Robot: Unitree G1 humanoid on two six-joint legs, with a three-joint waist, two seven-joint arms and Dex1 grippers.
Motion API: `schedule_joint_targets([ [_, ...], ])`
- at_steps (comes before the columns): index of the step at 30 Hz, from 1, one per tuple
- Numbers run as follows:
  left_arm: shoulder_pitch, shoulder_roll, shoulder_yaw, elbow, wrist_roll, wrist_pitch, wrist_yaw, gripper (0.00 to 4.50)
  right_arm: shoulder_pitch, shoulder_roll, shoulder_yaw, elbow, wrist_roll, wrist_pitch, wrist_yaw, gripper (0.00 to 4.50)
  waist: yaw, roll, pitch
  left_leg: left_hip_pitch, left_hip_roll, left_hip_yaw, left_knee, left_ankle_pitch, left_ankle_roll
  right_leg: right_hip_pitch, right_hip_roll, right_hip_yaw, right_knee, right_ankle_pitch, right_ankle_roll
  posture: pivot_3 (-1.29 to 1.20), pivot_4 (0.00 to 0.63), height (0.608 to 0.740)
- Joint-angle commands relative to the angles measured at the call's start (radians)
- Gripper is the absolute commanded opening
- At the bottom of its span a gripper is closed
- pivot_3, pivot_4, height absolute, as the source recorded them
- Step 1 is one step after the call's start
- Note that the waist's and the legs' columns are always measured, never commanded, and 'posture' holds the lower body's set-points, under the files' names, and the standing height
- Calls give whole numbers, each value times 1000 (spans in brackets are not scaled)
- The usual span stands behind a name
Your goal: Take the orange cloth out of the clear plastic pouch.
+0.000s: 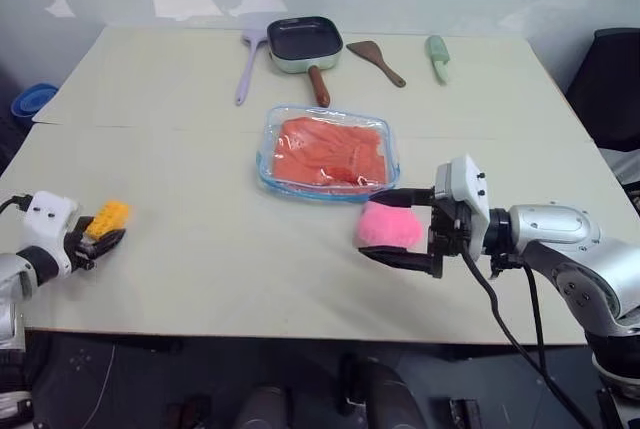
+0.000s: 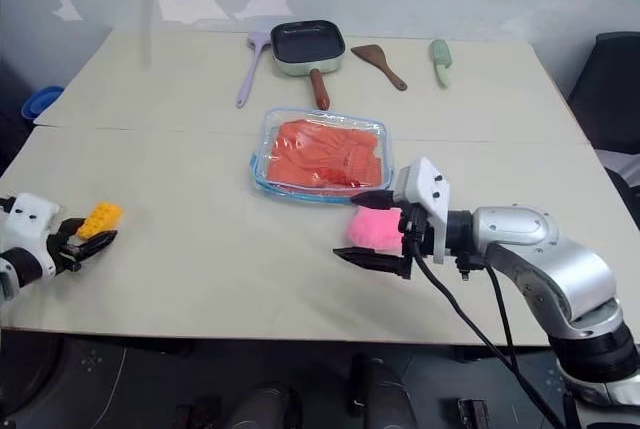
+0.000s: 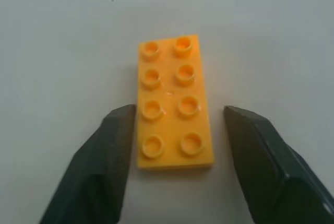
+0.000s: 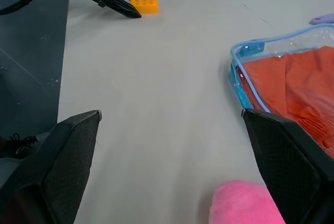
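Clear plastic pouch [image 1: 328, 152] mid-table [image 1: 200, 249]; bare tabletop left of it.

Pouch [image 4: 271, 51] cut off at edge; pink ball [image 4: 245, 203] perhaps half-visible.

In the head views, a wide bare stretch of table [image 1: 220, 239] runs across the middle and lower frame, between the yellow block [image 1: 108, 216] at lower left and the pink fluffy ball [image 1: 388, 226] right of centre. The ball sits between the spread fingers of the right end effector [image 1: 410, 229], just below the clear plastic pouch [image 1: 327, 152], crowding its near right corner. The pouch's left and near-left sides are unobstructed. Above it, the frying pan [image 1: 303, 44] handle nearly reaches the pouch's top edge.
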Motion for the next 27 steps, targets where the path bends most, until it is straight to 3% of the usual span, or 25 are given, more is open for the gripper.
schedule_joint_targets([
  [1, 18, 17, 61, -95, -47, 55, 25, 4394, -19, 0, -16, -5, -7, -22, 24, 4500, -3, 0, 0, 0, 0, 0, 0, 0, 0, 0, 0, 0, 0, 0, 0, 0, 150, 740],
  [9, 7, 140, 176, -364, -365, 313, -206, 4477, 28, -12, -65, -45, 1, 0, 3, 4500, -11, 0, 0, 0, 1, 0, 0, -1, -2, 0, 2, 0, 0, 0, 0, 0, 150, 740],
  [12, -91, 164, 32, -408, -365, 288, -233, 4477, 51, -13, -83, -66, 2, 9, -13, 4500, -1, 2, 1, 1, 1, 0, 1, -1, -2, 0, 2, 1, -1, 0, 0, 0, 150, 740],
  [15, -261, 139, -260, -394, -210, 139, -274, 4477, 79, -16, -106, -93, 1, 18, -43, 4500, 7, 2, 1, 1, 0, 0, 2, 0, -3, 1, 2, 1, -3, 0, 0, 0, 150, 740],
  [19, -507, 29, -574, -136, 75, -181, -281, 4477, 120, -19, -155, -142, 22, 42, -87, 4500, 2, 2, 1, 1, -1, 3, 2, 0, -3, 1, 4, 2, 1, 0, 0, 0, 150, 740],
  [27, -816, -175, -797, 460, 374, -676, -167, 4477, 215, -24, -231, -247, 48, 81, -175, 4500, -4, 1, 1, 0, 0, 7, 1, 0, -3, -1, 7, 3, 2, 0, 0, 0, 150, 740],
])
